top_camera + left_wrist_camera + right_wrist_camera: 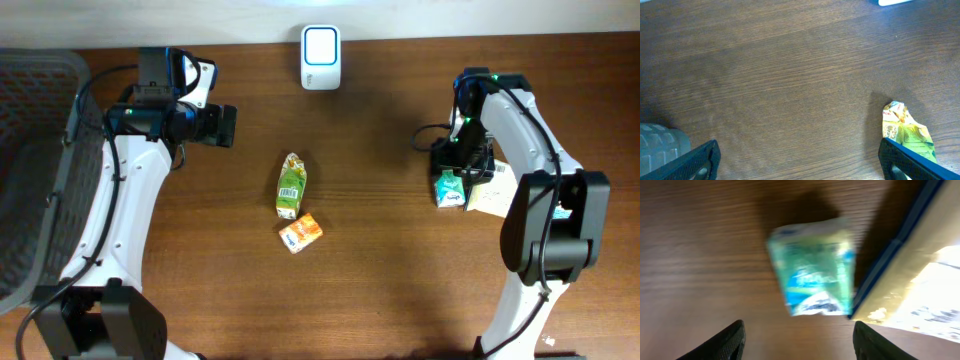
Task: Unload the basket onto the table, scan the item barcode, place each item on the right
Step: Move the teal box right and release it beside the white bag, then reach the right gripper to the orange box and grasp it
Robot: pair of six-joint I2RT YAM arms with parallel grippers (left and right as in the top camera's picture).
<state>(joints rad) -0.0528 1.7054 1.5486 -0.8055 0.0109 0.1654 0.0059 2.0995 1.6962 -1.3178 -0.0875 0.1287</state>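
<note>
Overhead, a wooden table [380, 290] is seen from above, with one robot arm at each side. At the far left edge sits a grey mesh basket [30, 150]; no item shows in the part of it that is visible. Just right of it, in the upper left of the frame, the left gripper [224, 127] hangs over bare wood with its fingers spread wide and nothing between them.

At top centre stands a small white scanner [320, 58] with a lit face. Below it, mid-frame, lies a green pouch [290, 185], its long axis running top to bottom of the frame with a slight tilt. An orange packet [300, 232] lies touching or almost touching its lower end. Both are down and to the right of the left gripper, which is nearer to them than the right arm is. In the left wrist view, the pouch peeks in at the lower right, beside one fingertip.

At right of centre, the right gripper [462, 165] points down with its fingers apart and empty. A teal packet [450, 190] lies flat on the table just beyond its fingertips, released, touching a cream card with a blue edge [490, 197] on its right. The right wrist view is blurred, so no barcode can be made out.

Probably the centre pouch is the next item to scan, and the left arm is better placed for it.
</note>
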